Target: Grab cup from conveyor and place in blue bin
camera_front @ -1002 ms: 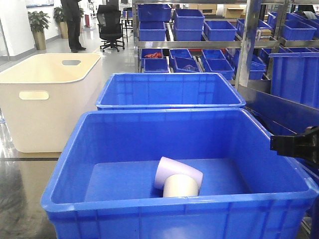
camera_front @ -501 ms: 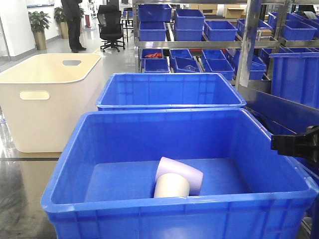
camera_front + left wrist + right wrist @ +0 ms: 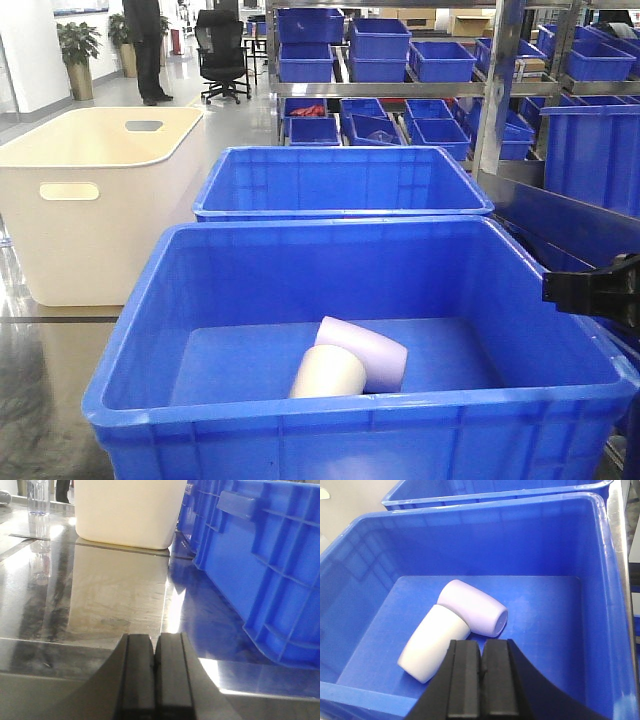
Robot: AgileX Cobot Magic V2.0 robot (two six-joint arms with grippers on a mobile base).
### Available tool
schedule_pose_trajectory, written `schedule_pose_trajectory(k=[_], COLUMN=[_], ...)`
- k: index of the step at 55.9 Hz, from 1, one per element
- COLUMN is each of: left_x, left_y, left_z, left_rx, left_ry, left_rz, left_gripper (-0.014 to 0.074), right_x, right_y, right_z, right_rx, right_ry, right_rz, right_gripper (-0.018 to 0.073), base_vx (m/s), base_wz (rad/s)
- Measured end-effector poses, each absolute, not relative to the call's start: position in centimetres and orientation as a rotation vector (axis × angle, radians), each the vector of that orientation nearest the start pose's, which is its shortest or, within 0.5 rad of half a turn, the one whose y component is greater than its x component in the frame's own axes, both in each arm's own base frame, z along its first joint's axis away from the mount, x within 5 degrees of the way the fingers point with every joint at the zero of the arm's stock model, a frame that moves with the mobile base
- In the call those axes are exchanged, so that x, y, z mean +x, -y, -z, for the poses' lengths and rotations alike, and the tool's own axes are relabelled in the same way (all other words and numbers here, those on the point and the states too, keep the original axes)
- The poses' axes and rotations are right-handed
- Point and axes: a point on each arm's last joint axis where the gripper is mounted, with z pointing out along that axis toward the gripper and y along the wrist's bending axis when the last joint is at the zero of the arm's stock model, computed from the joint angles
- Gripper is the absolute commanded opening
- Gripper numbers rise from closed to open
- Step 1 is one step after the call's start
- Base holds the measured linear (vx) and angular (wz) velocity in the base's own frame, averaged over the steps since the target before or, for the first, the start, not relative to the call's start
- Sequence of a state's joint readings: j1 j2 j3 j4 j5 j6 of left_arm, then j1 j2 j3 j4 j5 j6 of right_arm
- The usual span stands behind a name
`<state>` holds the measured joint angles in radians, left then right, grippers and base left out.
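Two cups lie on their sides on the floor of the near blue bin (image 3: 130, 330), touching each other. The cream cup (image 3: 432, 642) sits at the front, closed base toward the front wall; the lilac cup (image 3: 472, 606) lies behind it, angled toward the right.

Change over the last second, front view: the cream cup (image 3: 328, 372) has rolled left and swung round. It was in front of the lilac cup (image 3: 365, 350) and covered that cup's lower part; now it sits off the lilac cup's left end, and the lilac cup's flank is exposed. The lilac cup has kept its place and angle. Bin, second crate and tub have not moved.

Right gripper (image 3: 482, 680) hovers by the bin's right wall, well to the right of the cream cup, fingers (image 3: 465, 680) pressed together with no real gap, nothing between them. In the front view a black part at the right edge has kept its spot — probably this arm, but too little shows to be sure.

Left gripper (image 3: 156, 672) is low over a shiny steel tabletop (image 3: 100, 590), outside the bin's left wall, pads (image 3: 140, 672) closed against each other and empty.

Outward: a second blue crate (image 3: 340, 180) stands directly behind the first, rims near touching. A cream-white tub (image 3: 100, 200) with handle slots is left of both. Racks of smaller blue shelf bins (image 3: 380, 45) fill the back right. Far left, an office chair (image 3: 222, 55), a potted plant (image 3: 78, 55) and a standing person (image 3: 145, 40), head out of frame.
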<state>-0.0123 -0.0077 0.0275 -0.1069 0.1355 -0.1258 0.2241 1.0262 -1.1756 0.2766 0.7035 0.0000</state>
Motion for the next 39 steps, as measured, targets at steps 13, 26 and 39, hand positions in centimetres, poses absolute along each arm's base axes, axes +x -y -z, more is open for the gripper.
schedule_pose_trajectory(k=[13,26,39], left_x=[5.7,5.7,5.7], left_y=[0.2,0.2,0.2], left_z=[-19.2,-19.2,-19.2], left_rx=[-0.169,-0.169,-0.171], left_ry=[-1.633,-1.633,-1.634], left_rz=[0.199,0.199,0.200], left_gripper=[-0.0007,-0.0007,-0.0007], right_x=[19.7,19.1,11.4], right_y=[-6.1,-5.6,-4.1], right_z=[-42.6,-42.9,-41.7], right_rx=[-0.125,-0.158,-0.171], right_ry=[-2.037,-2.015,-1.829], right_rz=[-0.455,-0.379,-0.413], right_gripper=[-0.0013,-0.0009,-0.0009], base_vx=[0.00,0.00,0.00], base_wz=[0.00,0.00,0.00])
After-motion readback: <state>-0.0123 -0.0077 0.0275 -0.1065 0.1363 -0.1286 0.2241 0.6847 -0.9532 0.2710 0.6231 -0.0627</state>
